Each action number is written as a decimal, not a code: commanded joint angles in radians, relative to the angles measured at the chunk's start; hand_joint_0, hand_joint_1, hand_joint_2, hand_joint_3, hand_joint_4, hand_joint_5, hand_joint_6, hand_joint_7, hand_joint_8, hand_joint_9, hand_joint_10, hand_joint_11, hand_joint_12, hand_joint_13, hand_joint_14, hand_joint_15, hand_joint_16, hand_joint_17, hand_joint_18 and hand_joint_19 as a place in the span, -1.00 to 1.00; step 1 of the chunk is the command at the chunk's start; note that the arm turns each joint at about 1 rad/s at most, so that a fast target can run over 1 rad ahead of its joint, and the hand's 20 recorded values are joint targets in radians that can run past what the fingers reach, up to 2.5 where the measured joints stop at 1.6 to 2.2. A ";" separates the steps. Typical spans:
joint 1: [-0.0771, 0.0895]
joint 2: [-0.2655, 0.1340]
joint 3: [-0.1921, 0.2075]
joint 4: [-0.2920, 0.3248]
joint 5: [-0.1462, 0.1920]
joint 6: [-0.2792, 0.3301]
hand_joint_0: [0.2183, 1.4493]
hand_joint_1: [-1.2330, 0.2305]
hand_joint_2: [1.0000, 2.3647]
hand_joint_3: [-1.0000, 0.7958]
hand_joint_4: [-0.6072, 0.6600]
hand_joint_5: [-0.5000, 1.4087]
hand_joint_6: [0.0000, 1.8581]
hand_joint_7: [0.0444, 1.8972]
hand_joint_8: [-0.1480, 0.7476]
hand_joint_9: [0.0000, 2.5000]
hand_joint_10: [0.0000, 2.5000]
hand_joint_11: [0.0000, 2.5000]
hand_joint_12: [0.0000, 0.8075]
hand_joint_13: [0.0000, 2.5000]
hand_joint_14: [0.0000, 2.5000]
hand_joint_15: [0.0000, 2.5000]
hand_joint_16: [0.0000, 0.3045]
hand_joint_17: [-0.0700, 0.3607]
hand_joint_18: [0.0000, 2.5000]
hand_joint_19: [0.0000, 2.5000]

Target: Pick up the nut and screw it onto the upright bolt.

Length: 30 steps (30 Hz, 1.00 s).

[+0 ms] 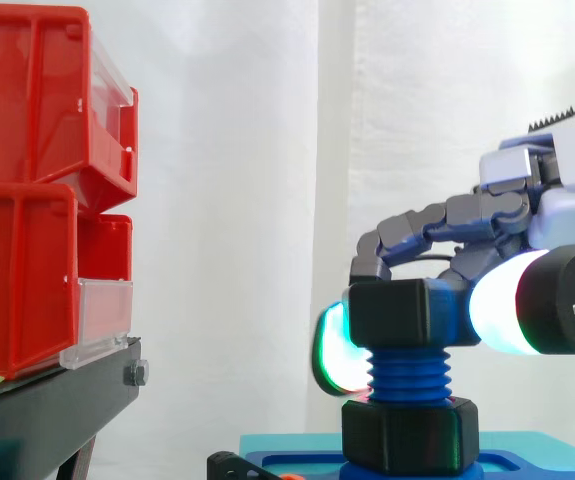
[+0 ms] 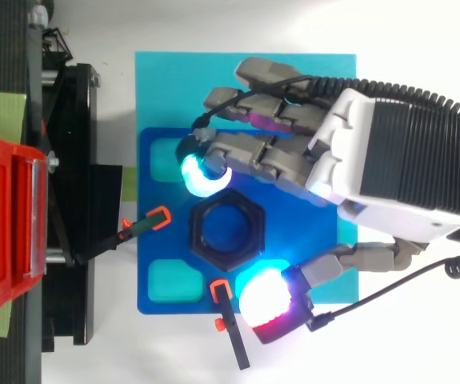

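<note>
You are seeing the hand [image 2: 278, 152] pinching the black nut [image 1: 402, 312] between glowing pads [image 2: 200, 174], apparently touching both sides, nut sitting atop the blue bolt [image 1: 407, 378].

- A white curtain [image 1: 237, 200] hangs in soft folds, evenly lit.
- Stacked red bins [image 1: 27, 120] sit at the left on a black stand [image 1: 47, 410].
- The counter [image 2: 174, 352] is plain white.

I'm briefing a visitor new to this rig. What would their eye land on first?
Most striking are the glowing cyan-white pads of the hand, pinching the black nut from opposite sides. The nut sits atop the blue upright bolt, low and right of centre in the side view. At the left edge, red bins are stacked on a black stand.
</note>
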 commanded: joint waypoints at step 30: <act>-0.070 0.080 0.020 -0.126 -0.060 -0.086 -0.84 0.26 -1.00 -0.44 0.29 -0.64 -0.46 -0.23 0.07 -0.29 -1.00 -0.98 0.02 -0.59 -1.00 -1.00 -0.65 -0.12 -0.78 -0.94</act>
